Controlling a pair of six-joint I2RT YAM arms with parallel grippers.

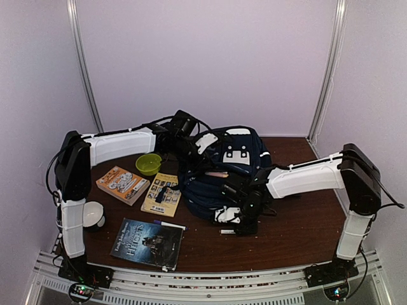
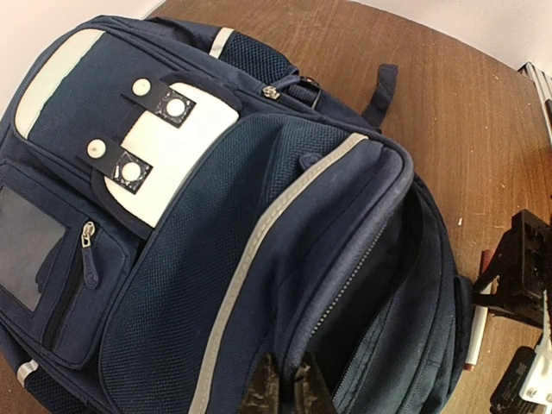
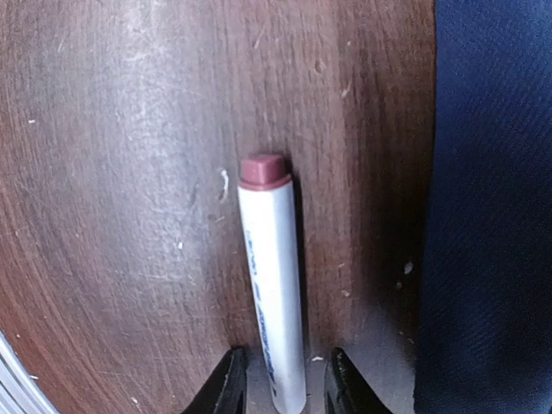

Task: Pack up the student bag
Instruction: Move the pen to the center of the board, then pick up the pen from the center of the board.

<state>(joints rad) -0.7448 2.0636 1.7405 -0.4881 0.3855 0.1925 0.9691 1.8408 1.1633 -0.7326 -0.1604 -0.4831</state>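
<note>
Legible writing: "Wuthering Heights" on the dark book. The marker (image 3: 274,293) carries blue print along its white barrel, too blurred to read; its cap is maroon. The cover text on the yellow book (image 1: 161,194) and the orange book (image 1: 122,184) is too small to read. The student bag (image 1: 206,184) lies at the centre of the wooden table (image 1: 299,229), navy mesh fabric with white patches, snap tabs, a grey-white stripe and zipped pockets; its main compartment gapes toward 5 o'clock in the left wrist view. The books lie at the bag's 8 to 9 o'clock, a green bowl (image 1: 149,163) at its 10 o'clock. The left arm's forearm runs across to the bag's 11 o'clock; the left gripper (image 2: 280,392) is pinched closed on the fabric edge of the opening. The right arm's forearm reaches in from 3 o'clock, wrist bent down at the bag's 6 o'clock. The right gripper (image 3: 285,388) stands slightly parted astride the marker's tail, a gap on each side, holding nothing.
</note>
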